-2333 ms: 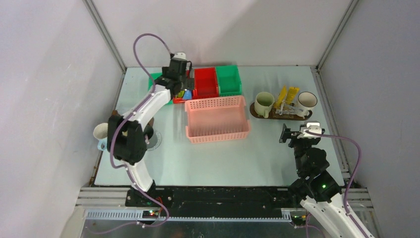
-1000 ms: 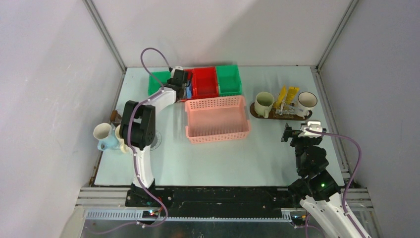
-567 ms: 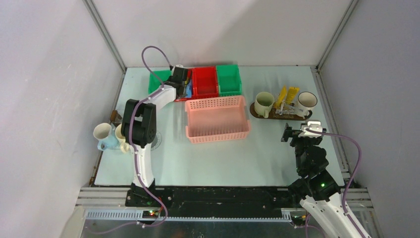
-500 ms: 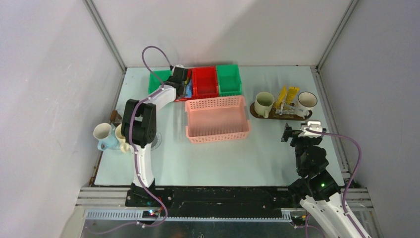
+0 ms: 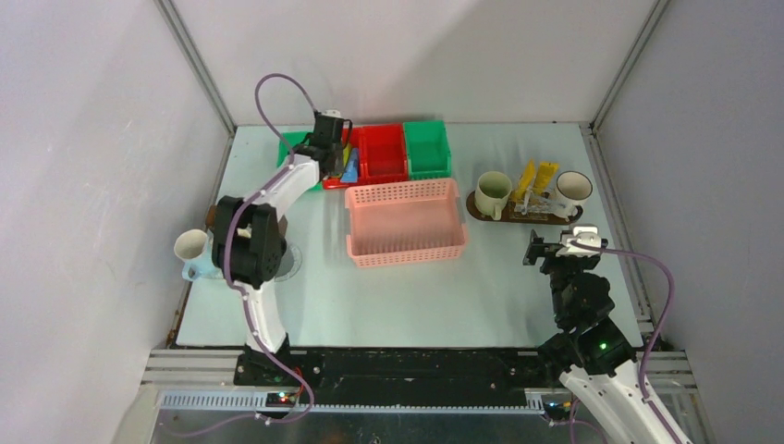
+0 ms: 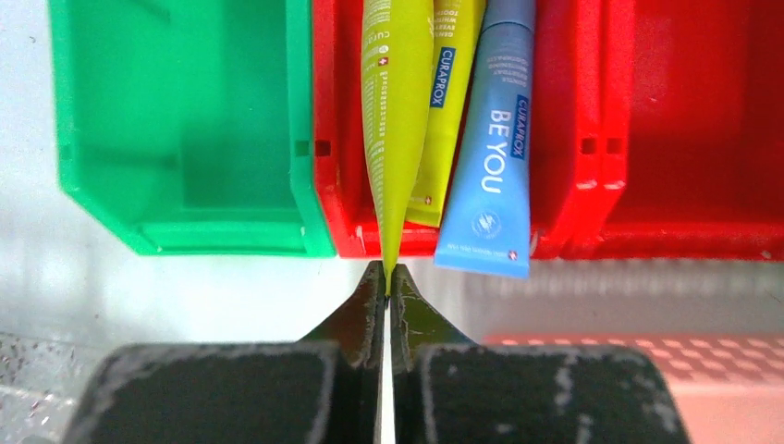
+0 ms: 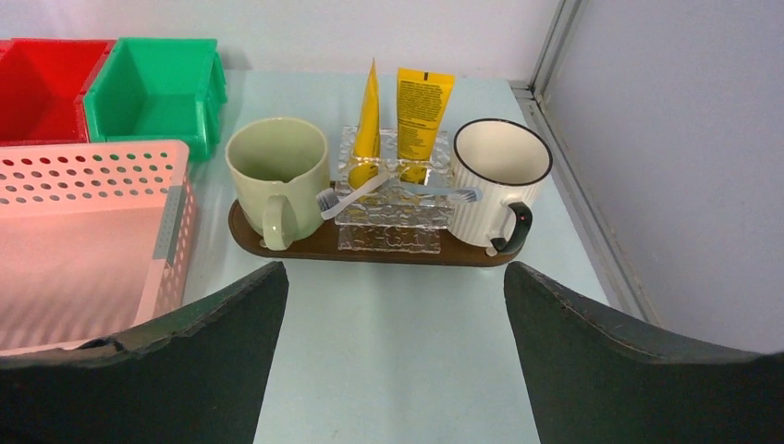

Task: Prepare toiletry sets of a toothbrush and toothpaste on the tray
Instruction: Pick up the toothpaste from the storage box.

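The pale, smooth surface (image 5: 388, 296) holds a pink lattice plastic basket (image 5: 405, 222) at its middle. A row of glossy bins stands at the basket's 12 o'clock. At its 3 o'clock lies the tray (image 7: 370, 248), a dark wooden oval. The tray carries a pale green mug (image 7: 277, 162) at its 9 o'clock end and a ribbed white mug (image 7: 499, 176) at its 3 o'clock end. Between them a clear textured holder (image 7: 388, 222) props two yellow tubes (image 7: 422, 106), with toothbrushes (image 7: 351, 196) laid across it. The right fingers (image 7: 185, 361) stand wide and hold nothing at the tray's 6 o'clock. The left arm partly hides a cream mug and a pale blue mug at the surface's 9 o'clock. In the red bin (image 6: 337, 139), the left fingers (image 6: 374, 296) pinch the flat crimped tail of a lime-yellow tube (image 6: 396, 129) beside a blue tube (image 6: 490, 166).
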Motion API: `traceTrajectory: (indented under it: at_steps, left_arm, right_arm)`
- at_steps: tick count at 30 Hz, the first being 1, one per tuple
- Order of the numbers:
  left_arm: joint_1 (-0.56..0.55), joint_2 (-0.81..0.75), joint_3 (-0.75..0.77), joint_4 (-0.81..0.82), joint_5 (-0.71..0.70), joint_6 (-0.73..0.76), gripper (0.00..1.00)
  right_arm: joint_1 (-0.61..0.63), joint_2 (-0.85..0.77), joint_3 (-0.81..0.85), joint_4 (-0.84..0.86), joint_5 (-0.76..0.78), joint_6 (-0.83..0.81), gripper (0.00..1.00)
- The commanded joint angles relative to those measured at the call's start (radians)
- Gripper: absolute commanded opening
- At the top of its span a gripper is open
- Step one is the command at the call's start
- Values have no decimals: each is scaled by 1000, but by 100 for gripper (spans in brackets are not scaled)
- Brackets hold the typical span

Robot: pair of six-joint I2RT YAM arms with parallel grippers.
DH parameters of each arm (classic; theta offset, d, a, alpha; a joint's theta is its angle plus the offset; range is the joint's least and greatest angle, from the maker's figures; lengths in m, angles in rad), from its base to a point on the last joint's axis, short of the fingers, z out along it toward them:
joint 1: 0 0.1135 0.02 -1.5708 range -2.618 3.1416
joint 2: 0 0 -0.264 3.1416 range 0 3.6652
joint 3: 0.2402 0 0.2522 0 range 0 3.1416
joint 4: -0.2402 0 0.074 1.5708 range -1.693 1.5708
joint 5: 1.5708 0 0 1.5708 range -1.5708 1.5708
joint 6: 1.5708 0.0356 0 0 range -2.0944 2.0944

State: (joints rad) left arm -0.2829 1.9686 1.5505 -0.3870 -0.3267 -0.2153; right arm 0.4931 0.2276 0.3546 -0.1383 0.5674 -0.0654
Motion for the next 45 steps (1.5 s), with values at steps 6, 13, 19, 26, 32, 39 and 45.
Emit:
traceTrajectory:
  at_steps: [6,13,19,26,32,39,45]
  left_arm:
    - [1,-209,108,-227,104,45,0]
    - [-6,-314,188,-454,232,111,0]
    - [-42,-414,185,-594,312,146,0]
    - [-141,-519,143,-682,437,153,0]
    - [-236,-586,105,-725,480,145,0]
    - [-348,-627,103,-775,494,129,0]
    - [-416,-647,99,-772,510,94,0]
  right_arm:
    - [-4,-18,44,46,-91,-32,89]
    - [5,42,109,63,-350,-75,85]
    - [31,134,161,149,-530,-122,84]
    - [90,287,176,340,-767,-244,82]
    - [148,465,175,477,-893,-399,82]
    - [200,608,209,575,-967,-545,82]
    - [252,749,249,648,-963,-601,81]
